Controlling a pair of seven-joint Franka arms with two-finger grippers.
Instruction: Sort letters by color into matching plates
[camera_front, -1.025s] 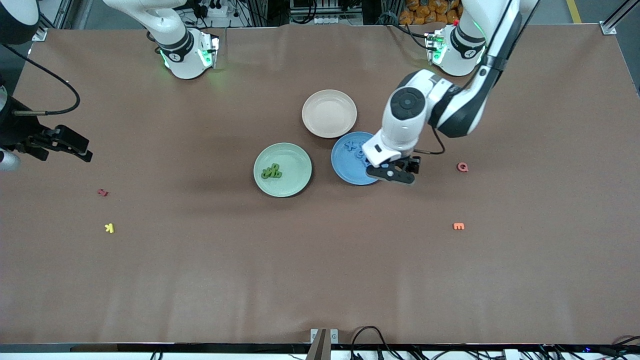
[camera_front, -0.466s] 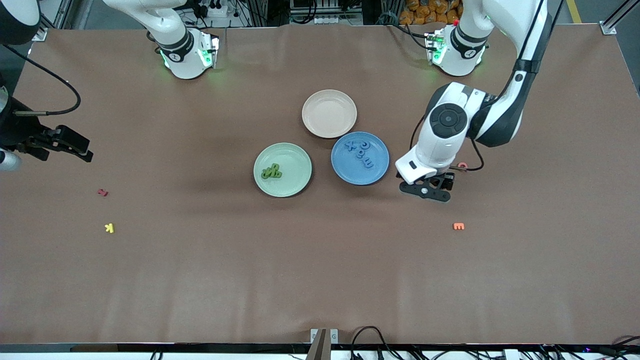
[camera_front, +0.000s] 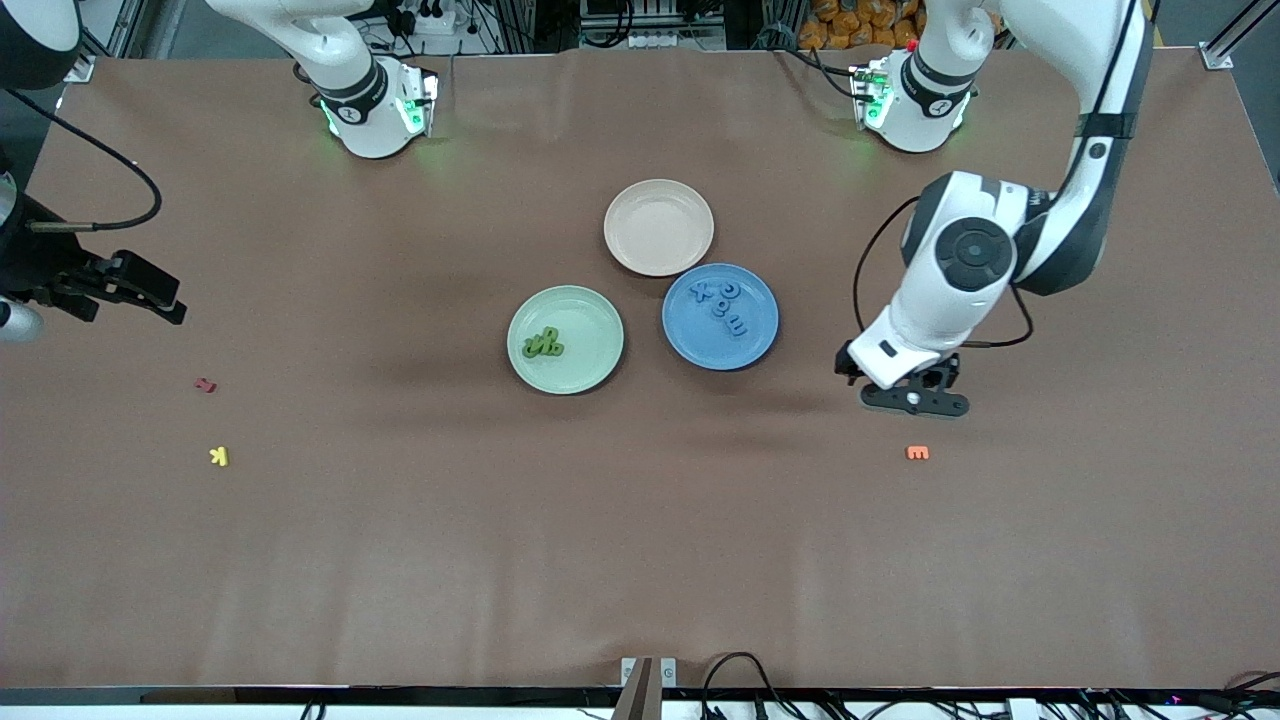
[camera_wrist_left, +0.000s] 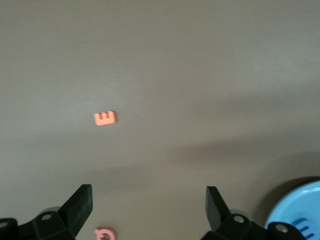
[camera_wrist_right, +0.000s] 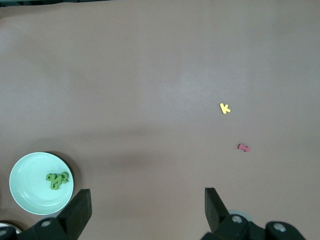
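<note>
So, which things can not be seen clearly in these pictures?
- Green letters in the green plate: piled together, too small to count or read in the front or right wrist view.
- Pink letter: hidden by the left arm in the front view; cut by the edge in the left wrist view.
- Blue plate: cut by the edge in the left wrist view.

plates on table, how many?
3: green plate and blue plate side by side mid-table; beige-pink plate farther from the front camera, touching the blue one.
</note>
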